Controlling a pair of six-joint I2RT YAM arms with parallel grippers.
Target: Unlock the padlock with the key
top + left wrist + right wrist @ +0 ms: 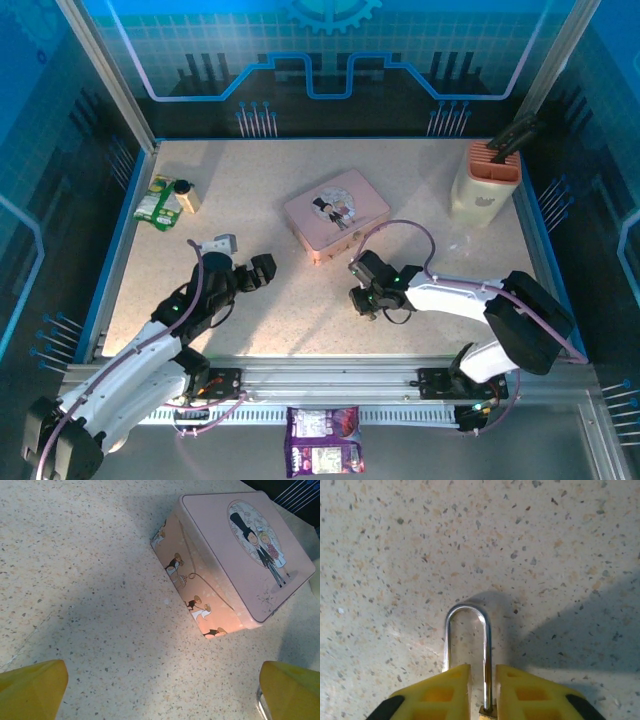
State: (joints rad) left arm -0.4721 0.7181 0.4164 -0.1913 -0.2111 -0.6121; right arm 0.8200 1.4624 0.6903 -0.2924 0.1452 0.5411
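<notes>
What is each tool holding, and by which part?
Left tool: nothing, jaws wide open. Right tool straddles one loop leg of the padlock near its body; a firm grip cannot be told.

A pink tin (240,555) with a cartoon bride and groom sits on the speckled counter (75,580) — the left pincer (161,692) spread wide, yellow fingertips (30,690) clear of it.

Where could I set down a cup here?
Bare tabletop lies between the green packet and the pink tin, and between the tin and the peach holder. It is crowded on the tin's near side, where the left gripper and right gripper sit.
</notes>
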